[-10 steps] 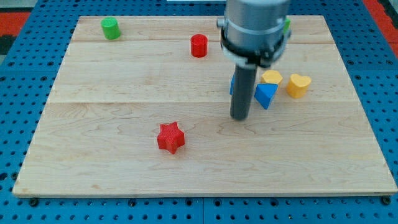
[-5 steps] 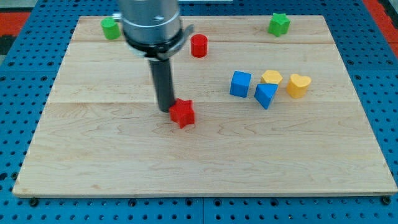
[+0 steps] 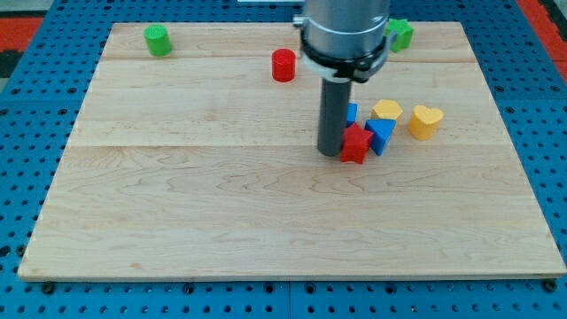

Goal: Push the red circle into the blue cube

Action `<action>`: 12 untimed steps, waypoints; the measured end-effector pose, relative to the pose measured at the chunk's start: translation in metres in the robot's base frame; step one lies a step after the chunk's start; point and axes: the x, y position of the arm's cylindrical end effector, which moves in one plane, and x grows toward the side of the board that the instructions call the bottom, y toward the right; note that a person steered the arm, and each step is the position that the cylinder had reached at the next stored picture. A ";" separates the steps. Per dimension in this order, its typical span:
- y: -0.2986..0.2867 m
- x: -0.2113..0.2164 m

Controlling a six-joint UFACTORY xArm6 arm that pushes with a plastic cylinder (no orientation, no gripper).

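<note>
The red circle stands near the view's top, left of the arm. The blue cube is mostly hidden behind my rod and the red star, which sits against it. My tip rests on the board right at the red star's left side, well below and to the right of the red circle.
A blue triangular block touches the red star's right side. A yellow block and a yellow heart lie to the right. A green circle is at top left, a green star at top right.
My tip went left to the red star, then swept right, pushing the star across the board until it sits against the blue cube and blue triangle. The red circle has not moved.
</note>
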 end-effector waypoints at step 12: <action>-0.100 -0.144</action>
